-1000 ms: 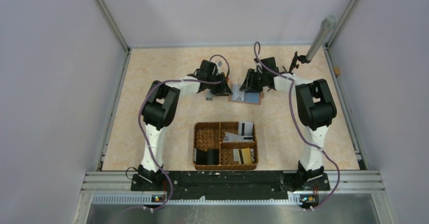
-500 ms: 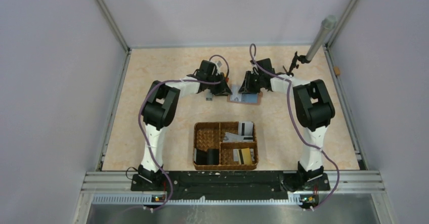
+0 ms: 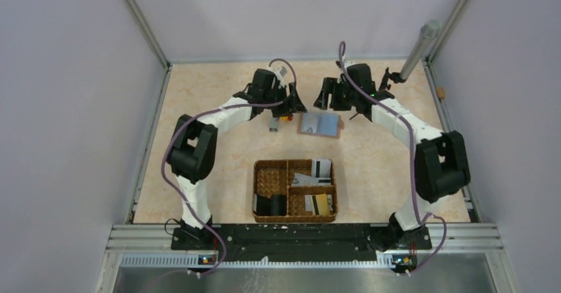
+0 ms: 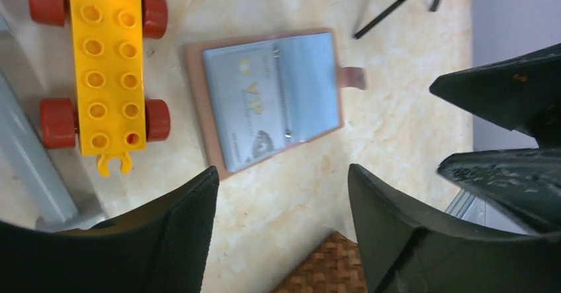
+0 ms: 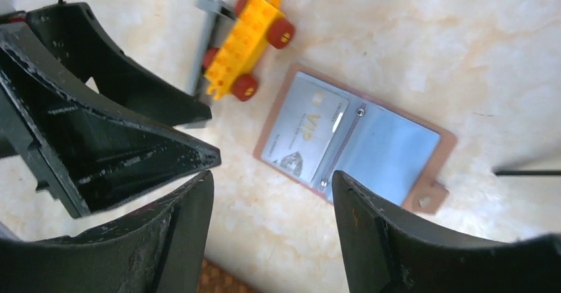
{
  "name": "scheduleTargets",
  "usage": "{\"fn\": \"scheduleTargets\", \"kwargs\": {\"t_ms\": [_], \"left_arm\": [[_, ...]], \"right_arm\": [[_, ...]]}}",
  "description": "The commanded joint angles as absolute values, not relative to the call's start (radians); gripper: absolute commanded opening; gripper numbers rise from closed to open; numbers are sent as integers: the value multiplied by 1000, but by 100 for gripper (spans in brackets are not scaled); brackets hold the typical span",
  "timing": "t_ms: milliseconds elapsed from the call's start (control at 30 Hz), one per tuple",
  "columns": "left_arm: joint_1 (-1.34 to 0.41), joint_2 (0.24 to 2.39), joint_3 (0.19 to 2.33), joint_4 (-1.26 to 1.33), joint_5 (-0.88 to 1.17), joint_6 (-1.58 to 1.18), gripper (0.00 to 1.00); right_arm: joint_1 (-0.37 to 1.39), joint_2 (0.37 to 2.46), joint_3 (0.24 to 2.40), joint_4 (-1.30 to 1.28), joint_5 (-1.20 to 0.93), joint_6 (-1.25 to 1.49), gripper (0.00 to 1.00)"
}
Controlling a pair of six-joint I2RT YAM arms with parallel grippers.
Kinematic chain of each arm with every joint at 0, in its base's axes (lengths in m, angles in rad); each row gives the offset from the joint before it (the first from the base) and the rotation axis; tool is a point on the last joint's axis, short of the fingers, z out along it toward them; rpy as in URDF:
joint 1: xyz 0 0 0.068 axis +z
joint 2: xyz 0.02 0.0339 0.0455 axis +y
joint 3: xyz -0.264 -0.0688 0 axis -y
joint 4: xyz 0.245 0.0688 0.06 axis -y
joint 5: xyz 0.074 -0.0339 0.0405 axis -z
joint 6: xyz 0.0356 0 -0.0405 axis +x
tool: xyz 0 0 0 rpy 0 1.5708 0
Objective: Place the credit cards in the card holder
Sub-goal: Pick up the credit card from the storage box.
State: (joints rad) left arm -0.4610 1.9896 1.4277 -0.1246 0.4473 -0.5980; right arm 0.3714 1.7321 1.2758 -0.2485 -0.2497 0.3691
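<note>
Jaws lifted; wrist views reveal VIP card (image 4: 246,104) in card holder (image 4: 309,78).

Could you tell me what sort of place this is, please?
Most likely a robot-lab work cell: plain panel walls on aluminium framing box in a table, the left arm and right arm are bolted by a rail at its edge, and props lie about: a woven basket, a toy block car.

Top view, upper centre: the card holder (image 3: 321,124) lies open on the table (image 3: 370,154), with a toy car (image 3: 283,116) just left of it. One card (image 4: 248,108) sits in the holder's left half. Lower centre: a basket (image 3: 270,177) holds credit cards (image 3: 321,167) in its right compartments.
</note>
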Motion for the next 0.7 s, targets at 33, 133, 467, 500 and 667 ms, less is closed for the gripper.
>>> {"fn": "scheduleTargets", "kwargs": {"t_ms": [33, 133, 467, 500, 667], "left_arm": [[-464, 1741, 1370, -162, 425, -516, 78], [-462, 1617, 1299, -205, 395, -490, 84], [-397, 1203, 927, -427, 192, -524, 95], [-378, 1169, 890, -435, 192, -531, 96], [-289, 1023, 751, -423, 197, -549, 98]], "right_arm": [[394, 1480, 1203, -291, -215, 387, 65], [458, 1381, 1125, -292, -202, 468, 65], [891, 1235, 1043, -349, 69, 799, 65], [939, 1243, 1048, -360, 106, 822, 65], [1157, 1339, 1072, -418, 266, 965, 65]]}}
